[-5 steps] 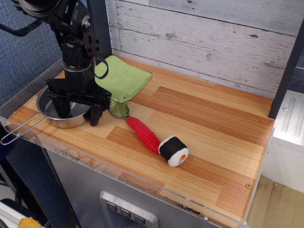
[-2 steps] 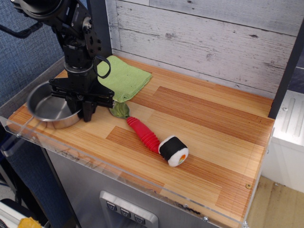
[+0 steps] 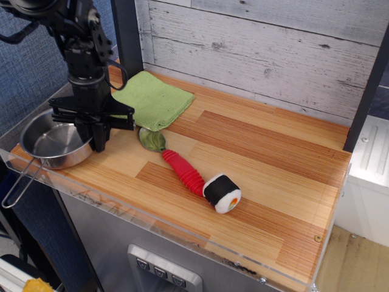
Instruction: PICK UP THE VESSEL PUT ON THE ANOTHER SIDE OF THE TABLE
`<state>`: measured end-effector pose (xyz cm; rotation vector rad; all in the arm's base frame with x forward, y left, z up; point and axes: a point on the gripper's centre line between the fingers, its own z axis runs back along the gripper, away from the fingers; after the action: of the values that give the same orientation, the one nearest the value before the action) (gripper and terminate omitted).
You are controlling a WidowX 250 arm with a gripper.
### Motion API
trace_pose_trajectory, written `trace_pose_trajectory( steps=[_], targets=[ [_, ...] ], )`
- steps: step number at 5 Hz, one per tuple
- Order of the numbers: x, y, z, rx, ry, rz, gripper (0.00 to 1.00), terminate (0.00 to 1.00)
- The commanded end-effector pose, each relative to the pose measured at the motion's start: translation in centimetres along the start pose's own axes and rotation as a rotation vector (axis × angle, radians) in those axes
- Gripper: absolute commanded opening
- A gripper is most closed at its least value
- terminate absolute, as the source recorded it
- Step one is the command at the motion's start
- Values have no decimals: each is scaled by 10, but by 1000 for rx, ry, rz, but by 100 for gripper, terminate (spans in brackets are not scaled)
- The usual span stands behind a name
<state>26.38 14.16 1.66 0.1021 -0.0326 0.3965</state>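
Table (image 3: pixel 255 152): rectangular top of light and reddish-brown plank strips, smooth, with a clear acrylic rim over a grey metal base.
Arm and gripper (image 3: pixel 97 141): black, jointed, standing at about ten o'clock on the table; its fingers look drawn together on the right-hand rim of the vessel, though the contact itself is partly hidden.
Vessel (image 3: pixel 51 140): shallow round pan of shiny stainless steel at nine o'clock, at the very left edge; its thin wire-loop handle pokes out past the rim toward seven o'clock.
Cloth (image 3: pixel 152 100): soft green square, folded, at eleven o'clock.
Spoon (image 3: pixel 179 167): red ribbed handle, dull metal bowl, lying near the middle.
Sushi toy (image 3: pixel 222 193): small black-and-white roll at the handle's end.
Step in hand: I'd say the grasp-and-lift.
Next move: probably a carry toward three o'clock, high enough to clear the spoon and the toy.
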Motion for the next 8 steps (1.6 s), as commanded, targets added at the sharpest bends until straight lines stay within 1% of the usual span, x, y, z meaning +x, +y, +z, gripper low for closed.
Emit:
trace_pose_trajectory(
  steps=[1, 2, 3, 5, 6, 7, 8],
  targets=[
    [22, 12, 51, 17, -118, 97, 0, 0],
    [26, 2, 64, -3, -117, 122, 0, 0],
    [28, -21, 82, -30, -127, 105, 0, 0],
    [37, -84, 113, -94, -124, 48, 0, 0],
    [40, -108, 112, -69, -115, 11, 0, 0],
    [41, -134, 106, -77, -85, -31, 0, 0],
    [44, -162, 97, -72, -69, -75, 0, 0]
  ],
)
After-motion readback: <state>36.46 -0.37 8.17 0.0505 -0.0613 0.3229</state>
